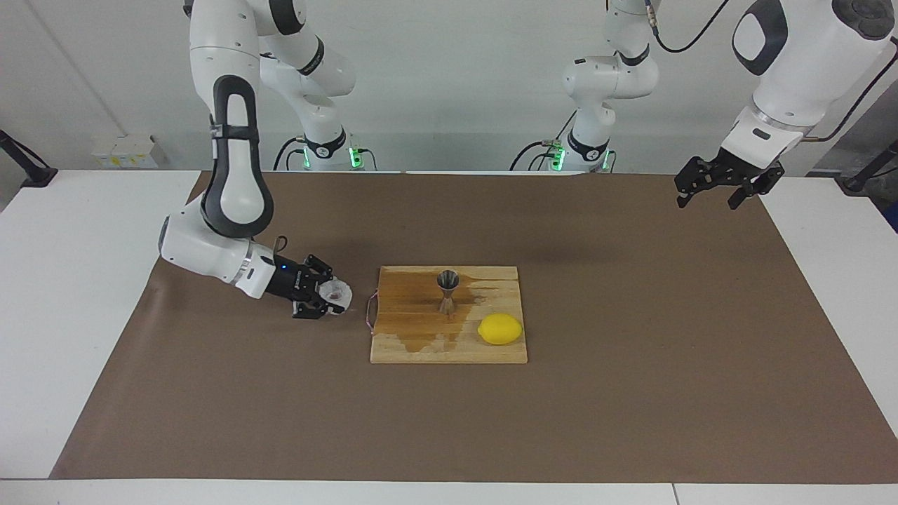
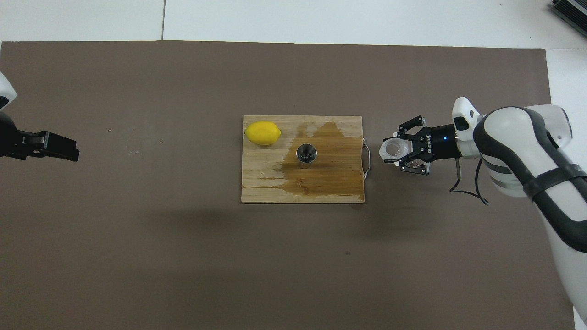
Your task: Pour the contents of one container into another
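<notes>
Facing view: right gripper [image 1: 331, 300] clamped on plastic cup [image 1: 336, 294], raised beside board [image 1: 421, 344]; left gripper [image 1: 722, 188] waits, fully open.

Jigger [image 1: 447, 290] upright on board [image 1: 421, 347] at mat [image 1: 631, 393] centre; lemon [image 1: 499, 329] beside it (farther from robots); cup [image 1: 335, 294] just off board, toward right arm's end.

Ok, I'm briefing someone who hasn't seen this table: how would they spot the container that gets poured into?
Find the wooden cutting board in the middle of the brown mat. Two things stand on it: a yellow lemon and, nearer the robots, the steel jigger. It is the shiny, hourglass-shaped one, upright on the board's wet patch.
</notes>
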Tool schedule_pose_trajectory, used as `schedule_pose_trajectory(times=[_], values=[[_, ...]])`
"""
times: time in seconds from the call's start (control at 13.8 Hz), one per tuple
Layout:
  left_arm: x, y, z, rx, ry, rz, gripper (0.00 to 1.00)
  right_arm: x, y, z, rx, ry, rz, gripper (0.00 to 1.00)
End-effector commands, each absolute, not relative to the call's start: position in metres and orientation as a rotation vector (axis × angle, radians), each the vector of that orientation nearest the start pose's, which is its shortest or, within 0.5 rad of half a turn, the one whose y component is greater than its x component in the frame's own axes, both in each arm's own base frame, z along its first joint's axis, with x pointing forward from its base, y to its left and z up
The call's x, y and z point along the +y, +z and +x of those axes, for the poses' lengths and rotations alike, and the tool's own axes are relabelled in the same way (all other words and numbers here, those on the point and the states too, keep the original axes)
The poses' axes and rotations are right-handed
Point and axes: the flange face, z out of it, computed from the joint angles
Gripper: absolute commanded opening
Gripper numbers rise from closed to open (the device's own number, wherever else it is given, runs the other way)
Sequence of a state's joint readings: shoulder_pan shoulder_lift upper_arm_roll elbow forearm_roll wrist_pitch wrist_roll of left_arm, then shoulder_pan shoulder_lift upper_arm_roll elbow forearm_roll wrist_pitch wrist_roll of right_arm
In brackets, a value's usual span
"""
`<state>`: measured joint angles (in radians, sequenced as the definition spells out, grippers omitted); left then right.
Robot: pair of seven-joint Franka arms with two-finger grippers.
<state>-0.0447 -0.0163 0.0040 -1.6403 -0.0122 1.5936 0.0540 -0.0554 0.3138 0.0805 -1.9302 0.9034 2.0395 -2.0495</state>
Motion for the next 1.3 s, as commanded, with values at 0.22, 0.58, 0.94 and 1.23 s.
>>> schedule_pose_trajectory(times=[0.22, 0.58, 0.94, 1.23], values=[[-0.022, 0.607, 0.549, 0.154, 0.053, -3.142, 1.0, 0.159, 0.41, 0.605, -1.684, -0.549, -1.999, 0.06], [-0.022, 0.607, 0.549, 0.157, 0.055, -3.142, 1.0, 0.216, 0.43, 0.602, -1.742, -0.483, -2.169, 0.06], [-0.022, 0.607, 0.549, 0.157, 0.055, -3.142, 1.0, 0.266, 0.438, 0.588, -1.84, -0.433, -2.308, 0.06], [-0.021, 0.607, 0.549, 0.152, 0.055, -3.142, 1.0, 0.287, 0.441, 0.579, -1.944, -0.403, -2.412, 0.06]])
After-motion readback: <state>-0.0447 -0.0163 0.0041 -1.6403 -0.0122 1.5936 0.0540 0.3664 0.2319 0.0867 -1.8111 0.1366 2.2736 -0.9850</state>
